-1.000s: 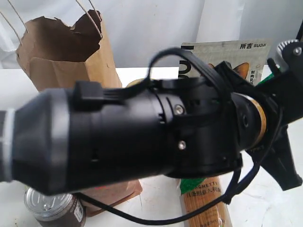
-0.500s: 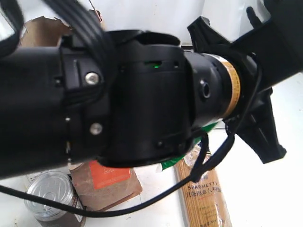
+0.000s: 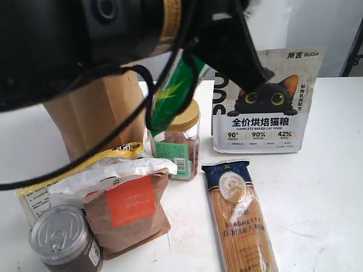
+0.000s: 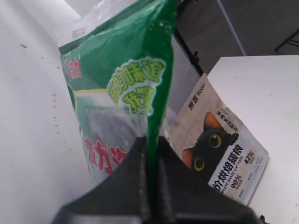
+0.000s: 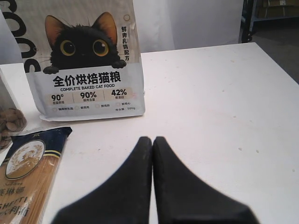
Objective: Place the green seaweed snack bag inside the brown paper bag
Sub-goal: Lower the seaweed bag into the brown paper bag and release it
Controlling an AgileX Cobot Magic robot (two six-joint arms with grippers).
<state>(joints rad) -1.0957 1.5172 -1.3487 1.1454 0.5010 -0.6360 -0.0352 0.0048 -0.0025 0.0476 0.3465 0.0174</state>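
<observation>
The green seaweed snack bag [image 3: 170, 93] hangs in the air, pinched at its upper end by my left gripper [image 4: 151, 143], which is shut on it. In the exterior view it dangles over the yellow-lidded jar, just right of the brown paper bag [image 3: 96, 110], and the left arm hides the paper bag's rim. The left wrist view shows the snack bag [image 4: 124, 88] at an angle, with red characters on its face. My right gripper [image 5: 153, 140] is shut with nothing in it, low over the white table [image 5: 219, 107]; it does not show in the exterior view.
A clear jar with a yellow lid [image 3: 178, 144] stands beside the paper bag. A cat food bag [image 3: 264, 105] stands at the back. The spaghetti packet [image 3: 241, 221], a brown pouch with an orange label [image 3: 127, 209], a can [image 3: 59, 238] and a white-yellow packet [image 3: 74, 173] lie in front.
The left arm has risen and swung left, carrying the green snack bag up from the table to beside the paper bag.
</observation>
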